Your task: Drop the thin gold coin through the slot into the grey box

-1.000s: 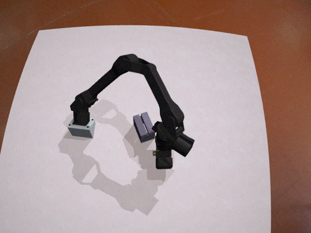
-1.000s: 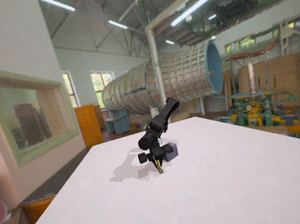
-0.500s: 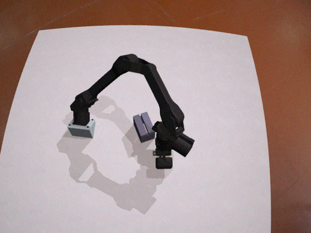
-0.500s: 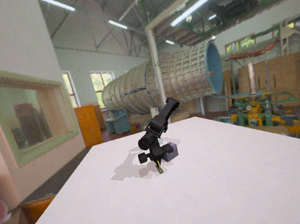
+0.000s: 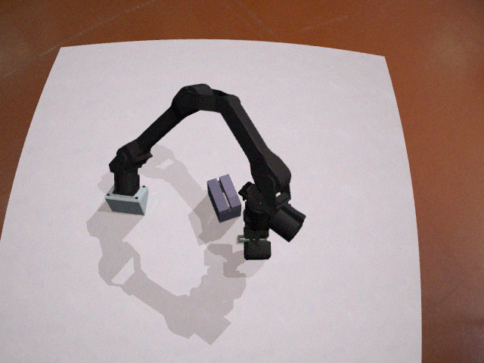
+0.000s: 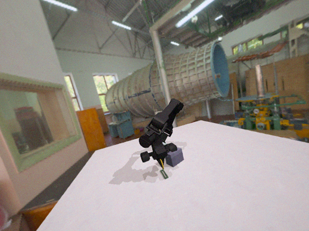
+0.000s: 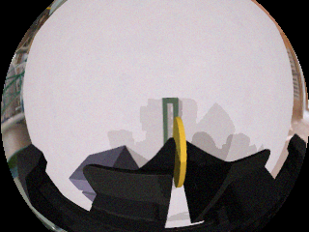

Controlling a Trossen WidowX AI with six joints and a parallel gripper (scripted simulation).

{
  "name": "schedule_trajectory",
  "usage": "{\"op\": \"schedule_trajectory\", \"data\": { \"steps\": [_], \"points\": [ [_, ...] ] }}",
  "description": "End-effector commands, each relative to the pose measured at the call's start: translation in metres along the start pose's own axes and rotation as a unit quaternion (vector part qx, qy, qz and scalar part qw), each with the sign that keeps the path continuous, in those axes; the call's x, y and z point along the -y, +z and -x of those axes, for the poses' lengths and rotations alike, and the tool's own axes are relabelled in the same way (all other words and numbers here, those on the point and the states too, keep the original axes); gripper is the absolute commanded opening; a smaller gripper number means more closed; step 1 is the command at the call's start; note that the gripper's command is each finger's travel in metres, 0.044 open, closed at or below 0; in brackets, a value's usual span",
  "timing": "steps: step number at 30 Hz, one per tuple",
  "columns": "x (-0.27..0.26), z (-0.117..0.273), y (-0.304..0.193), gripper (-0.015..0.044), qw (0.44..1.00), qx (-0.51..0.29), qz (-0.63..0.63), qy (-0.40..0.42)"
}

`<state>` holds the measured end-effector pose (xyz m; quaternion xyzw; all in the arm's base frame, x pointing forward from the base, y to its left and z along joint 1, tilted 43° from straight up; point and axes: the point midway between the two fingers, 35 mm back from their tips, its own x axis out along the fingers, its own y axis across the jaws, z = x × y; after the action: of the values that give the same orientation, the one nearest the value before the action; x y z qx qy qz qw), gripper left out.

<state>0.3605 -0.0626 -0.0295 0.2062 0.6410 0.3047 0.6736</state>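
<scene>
Gold coin, pinched on edge, near a slotted box

Landmark: one closed box [image 5: 218, 197] [image 6: 175, 158] [image 7: 108, 166], grey with a violet cast, seated on a white table [image 5: 332, 136] [image 6: 210, 190] [image 7: 121, 58]. Its lid carries one narrow, straight slot, seen from above, running the length of the top.

Item: one thin gold coin [image 6: 162, 163] [image 7: 180, 152], upright on edge. Location: outside the box, near it, above the holder and clear of its recess. From overhead, the coin is hidden by the arm.

Item: one gripper [image 5: 255, 243] [image 6: 162, 164] [image 7: 174, 142], black, pointing downward beside the box. Condition: fingers drawn together, pinching the coin between their tips. In the outside view it stands to the left of the box, overlapping part of it.

Item: one shallow holder [image 5: 238, 239] [image 6: 166, 178] [image 7: 170, 101], dark green, a narrow rectangular frame lying on the table near the box, below and to the right of it as seen from above. Its opening shows.

Item: one jointed arm [image 5: 242, 125] [image 6: 163, 119], black, arching beyond the box in the overhead view and descending on its right.

Item: one base block [image 5: 125, 206], pale blue-grey, well apart from the box, to its left from above; the arm rises from it.
</scene>
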Motion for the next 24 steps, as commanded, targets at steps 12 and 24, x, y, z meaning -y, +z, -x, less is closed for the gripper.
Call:
{"op": "schedule_trajectory", "data": {
  "steps": [12,24],
  "points": [
    [0.000,0.039,-0.001,0.0000,1.000,0.000,0.002,-0.003],
    [-0.002,0.059,-0.003,0.0000,1.000,0.000,-0.023,-0.002]
  ]
}}
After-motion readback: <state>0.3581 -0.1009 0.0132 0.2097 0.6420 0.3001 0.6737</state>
